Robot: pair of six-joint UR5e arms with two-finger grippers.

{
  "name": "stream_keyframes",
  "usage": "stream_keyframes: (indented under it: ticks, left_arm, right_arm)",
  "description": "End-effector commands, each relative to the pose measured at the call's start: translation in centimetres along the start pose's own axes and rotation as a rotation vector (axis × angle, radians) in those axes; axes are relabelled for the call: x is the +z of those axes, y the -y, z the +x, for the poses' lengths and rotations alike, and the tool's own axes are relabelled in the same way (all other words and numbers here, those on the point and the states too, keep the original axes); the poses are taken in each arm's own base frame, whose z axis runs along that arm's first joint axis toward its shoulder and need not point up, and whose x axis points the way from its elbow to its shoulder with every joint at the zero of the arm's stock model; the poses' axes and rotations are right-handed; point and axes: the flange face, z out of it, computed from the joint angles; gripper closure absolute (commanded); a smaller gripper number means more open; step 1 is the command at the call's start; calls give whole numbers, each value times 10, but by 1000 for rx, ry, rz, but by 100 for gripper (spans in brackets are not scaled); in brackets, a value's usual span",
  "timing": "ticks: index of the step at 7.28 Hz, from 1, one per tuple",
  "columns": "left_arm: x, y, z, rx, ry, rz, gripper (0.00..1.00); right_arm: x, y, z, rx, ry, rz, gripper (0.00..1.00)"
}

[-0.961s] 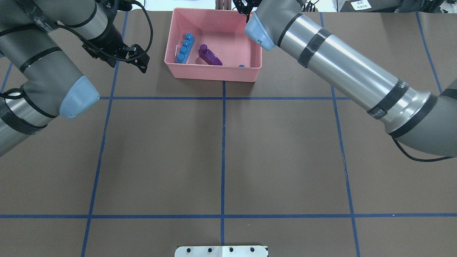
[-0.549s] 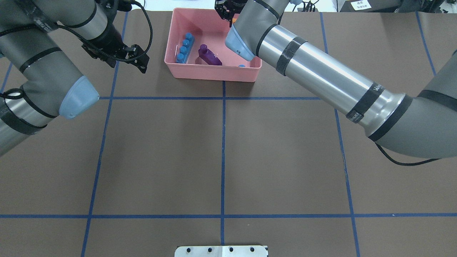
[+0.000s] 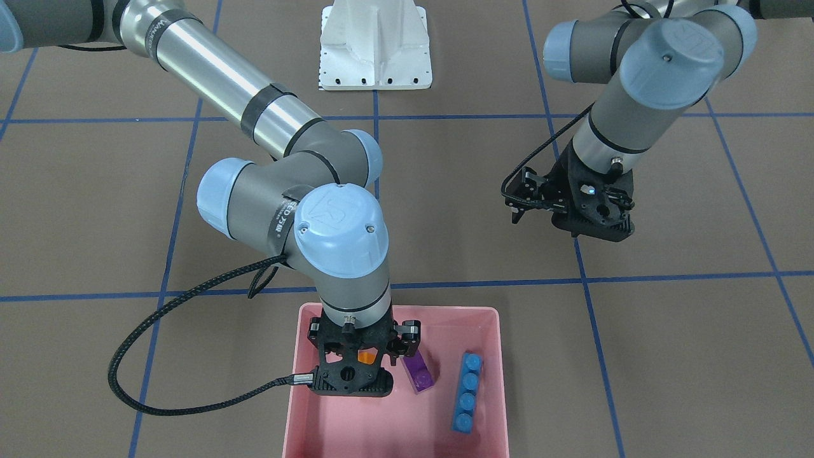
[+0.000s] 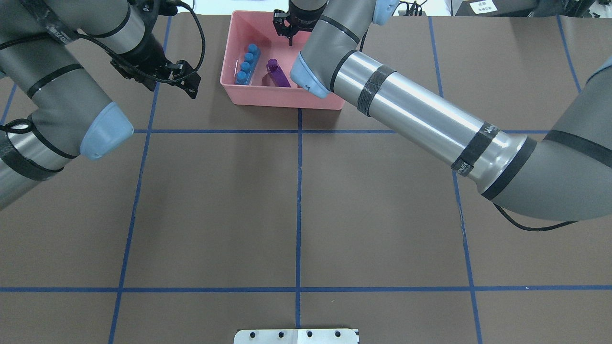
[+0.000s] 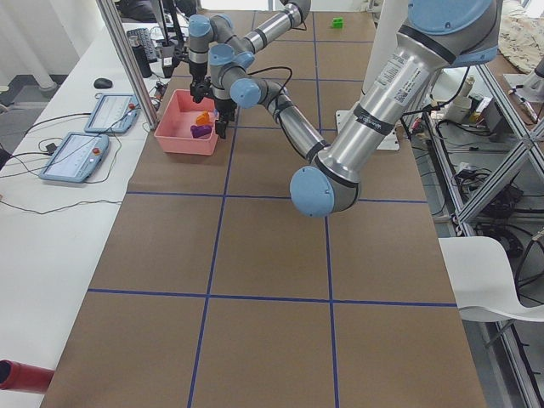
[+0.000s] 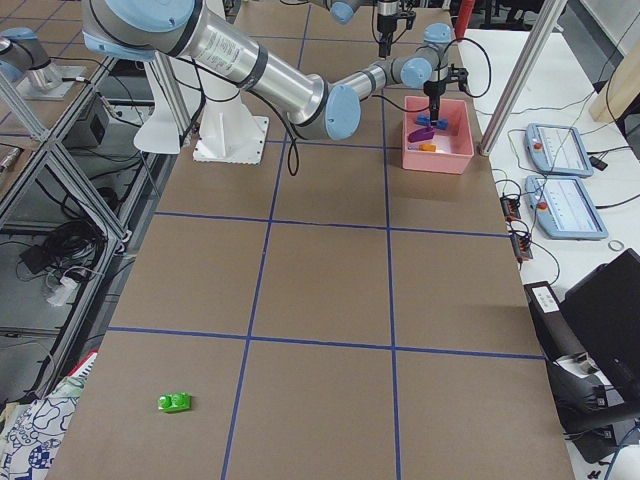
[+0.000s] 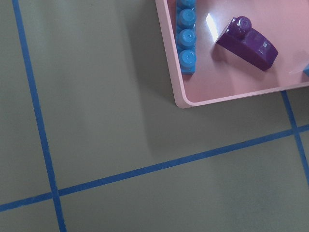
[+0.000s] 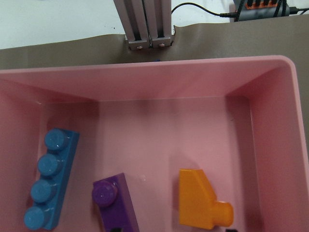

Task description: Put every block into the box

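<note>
Nearest, green brick [image 6: 175, 402] lay on bench [image 6: 320, 280], well apart from box [image 6: 438, 165]. Likely light, rigid, slick; best pinched across flat sides below studs. Farther, right gripper [image 4: 286, 33] hung over box, left gripper [image 4: 190, 79] beside it, both jaws apparently open, empty.

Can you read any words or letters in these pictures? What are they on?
"UR": raised logo on the right arm's blue joint cap.
"WAN…": white letters on the right arm's black strap; the rest is blurred.
White label beyond the table: too small to read.
</note>
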Motion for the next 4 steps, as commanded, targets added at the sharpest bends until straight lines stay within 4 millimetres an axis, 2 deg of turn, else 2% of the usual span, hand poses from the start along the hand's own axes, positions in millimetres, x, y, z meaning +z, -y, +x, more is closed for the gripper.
stream_keyframes:
  ticks: [1,2,3,4]
  left_arm:
    - [0,0,-1,0,0,0,0]
    - [-1,0,-1,1,0,2,0]
    - [-1,-7,-7,-2,1,0,0]
    - [-5,-20,-13,4,-4,4,0]
  right_arm:
    - [-2,1,1,1,3,-3,1]
    - [-16,12,8,10,29,-38,1]
    - [-48,18,14,35,28,-66,1]
    - [-79,9,29,42,-7,-80,1]
